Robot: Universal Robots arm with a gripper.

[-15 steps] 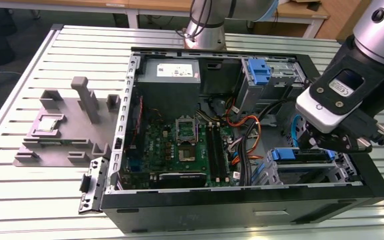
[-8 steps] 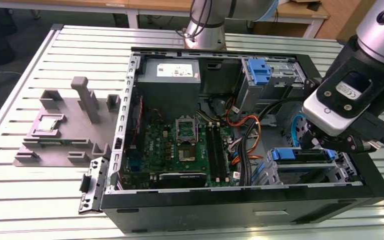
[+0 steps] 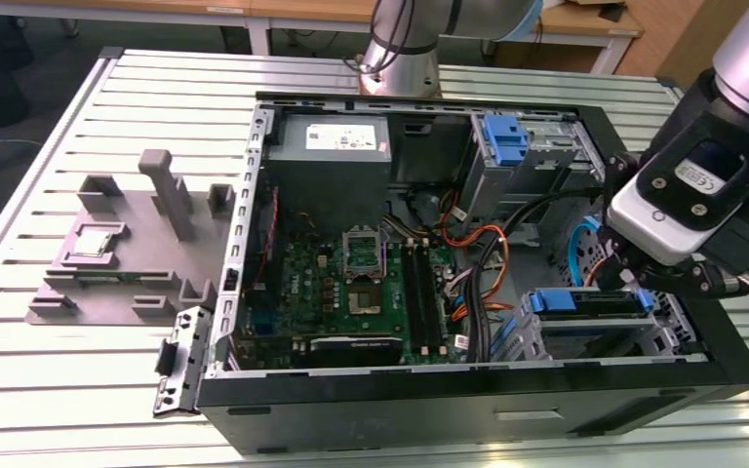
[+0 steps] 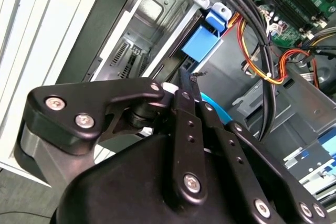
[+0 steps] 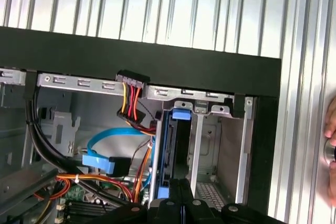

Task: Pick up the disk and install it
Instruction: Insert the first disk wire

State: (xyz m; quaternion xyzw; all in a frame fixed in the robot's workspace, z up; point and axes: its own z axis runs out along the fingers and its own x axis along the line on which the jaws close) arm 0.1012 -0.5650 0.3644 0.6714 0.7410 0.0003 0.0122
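The computer case (image 3: 479, 414) is black, and the motherboard (image 3: 348, 283) inside it is green. The disk (image 3: 587, 302), at the exterior view's right, has a blue bracket; its metal looks perhaps dark grey. The cables (image 5: 131, 103) are red, yellow and orange. The table (image 3: 62, 390) is silver with parallel grooves.

The table (image 3: 75, 117) is silver metal with long grooves running across its top. A big black computer box (image 3: 479, 414) sits on it with its side open. The pincer (image 3: 642, 278) hangs just over one end of this box. A grey stand (image 3: 128, 263) with tall posts also sits on the table. It is well apart from the pincer, past the other end of the box. The round foot (image 3: 398, 68) of the robot arm stands on the table just beside the box, also well apart from the pincer.
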